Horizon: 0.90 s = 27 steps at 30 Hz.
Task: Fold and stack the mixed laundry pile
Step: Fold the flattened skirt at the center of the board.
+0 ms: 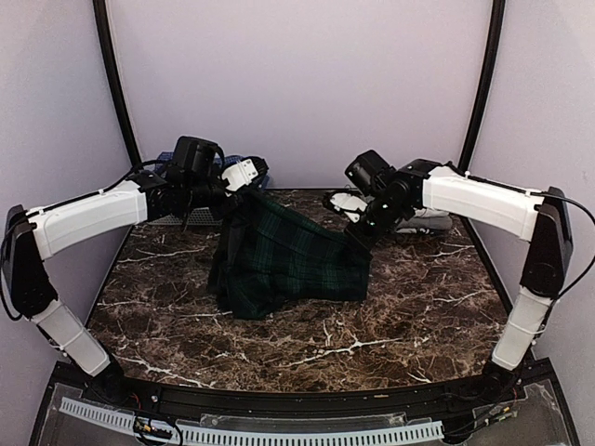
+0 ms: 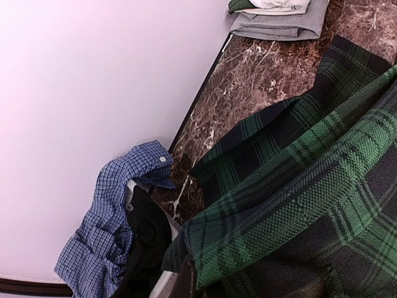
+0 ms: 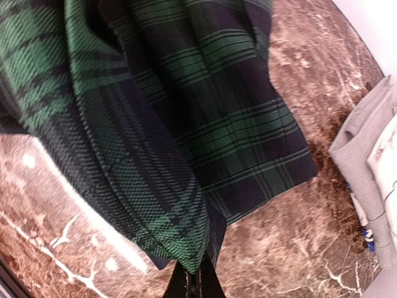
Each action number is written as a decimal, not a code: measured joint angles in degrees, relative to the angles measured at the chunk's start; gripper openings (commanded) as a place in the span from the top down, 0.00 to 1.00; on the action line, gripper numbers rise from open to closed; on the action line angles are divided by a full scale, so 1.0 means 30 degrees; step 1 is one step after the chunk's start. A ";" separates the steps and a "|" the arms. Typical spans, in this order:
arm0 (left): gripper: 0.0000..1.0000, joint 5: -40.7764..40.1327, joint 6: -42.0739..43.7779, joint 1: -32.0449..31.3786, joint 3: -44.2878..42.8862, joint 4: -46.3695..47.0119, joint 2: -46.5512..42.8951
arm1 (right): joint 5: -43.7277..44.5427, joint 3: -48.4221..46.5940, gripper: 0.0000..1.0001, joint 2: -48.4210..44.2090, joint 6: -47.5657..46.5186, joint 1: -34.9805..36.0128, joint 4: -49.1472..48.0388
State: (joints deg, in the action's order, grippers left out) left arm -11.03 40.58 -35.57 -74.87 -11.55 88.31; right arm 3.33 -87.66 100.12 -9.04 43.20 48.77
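Note:
A dark green tartan shirt (image 1: 284,255) hangs stretched between both grippers above the marble table (image 1: 307,344), its lower part bunched on the surface. My left gripper (image 1: 226,203) is shut on the shirt's left top edge. My right gripper (image 3: 197,280) is shut on a folded corner of the same shirt (image 3: 155,124). In the left wrist view the tartan cloth (image 2: 298,186) covers most of my fingers. A blue checked shirt (image 2: 105,230) and a dark item (image 2: 146,242) lie in the basket at the back left.
The pale slatted basket (image 1: 167,221) stands at the back left under my left arm. A folded stack of grey and white garments (image 1: 423,221) lies at the back right, next to the right wall. Purple walls close in the table on three sides.

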 measured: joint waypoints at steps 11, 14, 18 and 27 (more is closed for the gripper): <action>0.94 0.1596 0.0729 0.1690 -0.3271 0.3701 0.7162 | 0.1894 -0.5865 1.00 0.7089 -0.0525 -0.2514 -0.0350; 0.80 0.1610 0.0685 0.1923 -0.3643 0.4510 0.8896 | 0.2667 -0.6834 1.00 0.9194 -0.0226 -0.2674 -0.0393; 0.46 0.0954 0.0015 0.2076 -0.4517 0.4983 1.0324 | 0.3228 -0.8007 1.00 1.0856 0.0233 -0.2783 -0.0576; 0.19 0.0277 -0.6564 0.2142 -0.2849 0.2302 0.5129 | 0.3424 -0.7861 0.37 1.0943 0.1588 -0.3249 -0.0918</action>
State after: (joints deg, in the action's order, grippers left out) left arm -10.20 20.88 -29.15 -83.42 -4.64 103.70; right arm 13.61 -111.24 132.94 -4.27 33.45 46.02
